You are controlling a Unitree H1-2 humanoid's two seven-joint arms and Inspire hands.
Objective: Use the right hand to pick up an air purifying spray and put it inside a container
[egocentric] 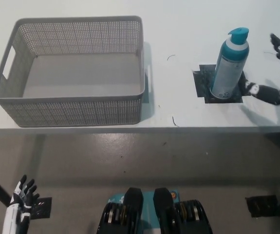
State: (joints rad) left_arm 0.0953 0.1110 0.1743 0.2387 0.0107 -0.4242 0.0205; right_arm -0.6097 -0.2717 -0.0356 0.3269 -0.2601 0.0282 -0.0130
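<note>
The air purifying spray (231, 63), a teal and white can with a teal cap, stands upright on a black square marked on the white table (188, 29). My black right hand (276, 78) is over the table just right of the can, fingers spread wide, one fingertip close to the can, holding nothing. The grey perforated container (71, 100) sits at the table's left with nothing inside. My white left hand (22, 197) hangs low at the lower left, below table level, fingers apart.
The table's front edge (140, 129) runs across the middle of the picture, with grey floor below it. A small black pad (262, 204) lies on the floor at the lower right.
</note>
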